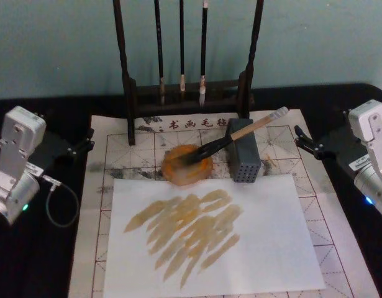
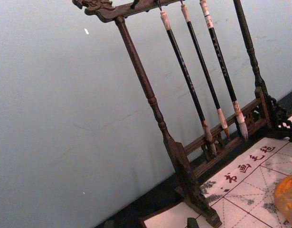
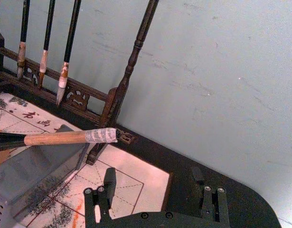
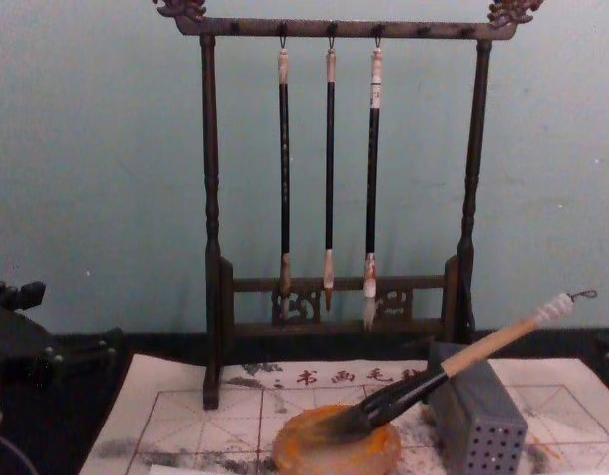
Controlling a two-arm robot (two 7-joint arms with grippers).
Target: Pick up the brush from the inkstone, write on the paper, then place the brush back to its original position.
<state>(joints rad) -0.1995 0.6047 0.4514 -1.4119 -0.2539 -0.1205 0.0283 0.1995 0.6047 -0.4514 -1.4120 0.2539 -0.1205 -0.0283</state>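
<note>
A black table (image 1: 29, 261) is filling the head view from edge to edge. A whitish practice sheet of paper (image 1: 330, 230) with red grid lines is lying across its middle. A plain white sheet (image 1: 265, 248) streaked with orange-brown strokes (image 1: 191, 230) is covering the grid's lower centre.

At the top centre, a dark wooden brush rack (image 4: 211, 198) is standing on the paper's far edge, with three thin black-shafted brushes (image 4: 329, 168) hanging from it.

The left gripper (image 1: 85, 141) is hovering at the left middle of the frame, just off the paper's edge; it is spread wide. The right gripper (image 3: 153, 192) is waiting at the right middle, spread wide and gripping nothing.

A grey perforated box (image 1: 243, 158) is sitting right of centre. Just to its left, a round orange-brown inkstone (image 1: 175, 171) is resting on the grid. The large pale-handled brush (image 1: 253, 127) is lying with its dark bristles in the inkstone and its handle leaning across the box top, white cap pointing to the upper right.
</note>
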